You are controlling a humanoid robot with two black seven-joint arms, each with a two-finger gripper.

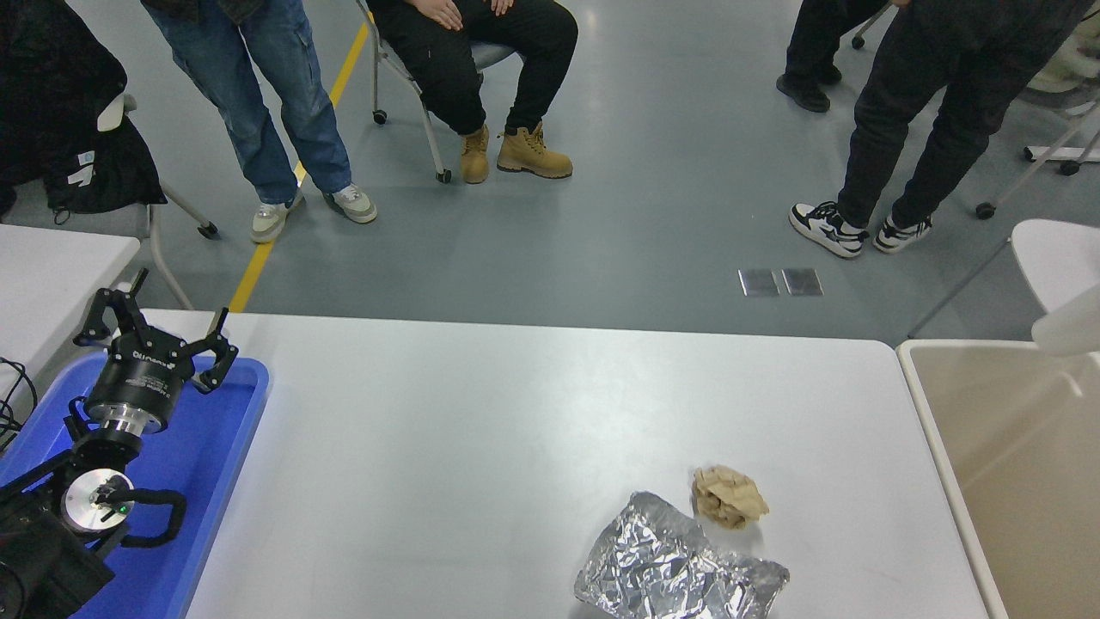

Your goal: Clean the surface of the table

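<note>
The table surface (481, 430) is a wide glossy white top. A crumpled sheet of silver foil (679, 572) lies near its front edge, right of the middle. A small wad of brown paper (729, 496) rests just behind the foil. At the right edge, a blurred white cup (1070, 331) pokes into view above the beige bin (932, 430). Whatever holds the cup is outside the picture, and so is my right gripper. My left gripper (155, 334) is parked at the lower left over the blue tray (215, 447), fingers spread open with nothing in them.
The bin stands against the table's right end. Smaller white tabletops show at the far left (51, 266) and far right (1053, 258). Several people stand or sit on the grey floor beyond the far edge, one on a wheeled chair (404, 77).
</note>
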